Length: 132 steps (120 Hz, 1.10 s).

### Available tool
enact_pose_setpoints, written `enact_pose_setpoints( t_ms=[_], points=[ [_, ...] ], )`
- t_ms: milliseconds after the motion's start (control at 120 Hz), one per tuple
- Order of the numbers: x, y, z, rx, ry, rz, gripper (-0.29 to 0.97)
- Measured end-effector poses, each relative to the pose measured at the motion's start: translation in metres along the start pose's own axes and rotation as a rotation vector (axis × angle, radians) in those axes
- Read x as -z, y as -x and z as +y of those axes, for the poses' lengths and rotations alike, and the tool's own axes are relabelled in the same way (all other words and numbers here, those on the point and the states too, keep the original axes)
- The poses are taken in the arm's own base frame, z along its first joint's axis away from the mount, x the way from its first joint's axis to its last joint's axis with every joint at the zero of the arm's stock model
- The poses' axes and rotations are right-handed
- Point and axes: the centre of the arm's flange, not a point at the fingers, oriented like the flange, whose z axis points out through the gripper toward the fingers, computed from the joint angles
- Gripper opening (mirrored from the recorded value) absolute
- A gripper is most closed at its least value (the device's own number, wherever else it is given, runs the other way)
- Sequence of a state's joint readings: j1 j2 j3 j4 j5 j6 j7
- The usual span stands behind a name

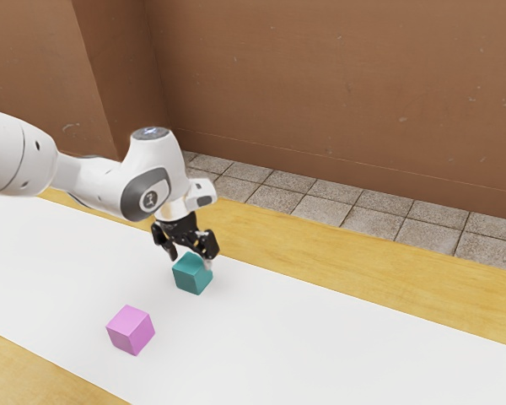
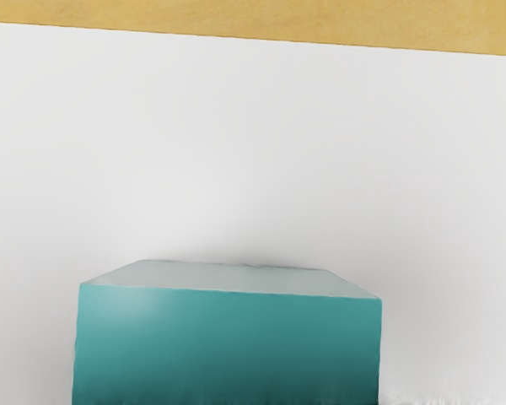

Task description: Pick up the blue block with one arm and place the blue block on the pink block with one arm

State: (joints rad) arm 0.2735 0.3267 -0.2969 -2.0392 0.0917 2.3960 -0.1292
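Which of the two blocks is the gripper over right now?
The blue block, teal in shade: the gripper hangs directly over it. The pink block sits apart, toward the exterior view's lower left.

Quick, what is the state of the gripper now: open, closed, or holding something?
Gripper: open, just above the blue block, holding nothing.
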Motion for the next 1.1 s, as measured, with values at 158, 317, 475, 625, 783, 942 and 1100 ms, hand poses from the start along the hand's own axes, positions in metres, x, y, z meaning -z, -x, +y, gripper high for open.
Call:
enact_pose_setpoints(
  t_ms=[158,317,475,625,783,942,1100],
  points=[
    [-0.005,0.001,-0.003,-0.041,-0.001,-0.016,0.68],
    [-0.020,0.003,-0.005,-0.079,0.004,-0.043,0.68],
    [-0.035,0.006,-0.006,-0.123,0.011,-0.070,0.68],
    [-0.039,-0.001,-0.003,-0.163,0.017,-0.068,0.68],
    [-0.034,-0.008,-0.002,-0.201,0.010,-0.053,0.66],
    [-0.035,-0.007,-0.007,-0.218,0.007,-0.057,0.51],
    [-0.035,-0.007,-0.010,-0.228,0.005,-0.059,0.42]
  ],
)
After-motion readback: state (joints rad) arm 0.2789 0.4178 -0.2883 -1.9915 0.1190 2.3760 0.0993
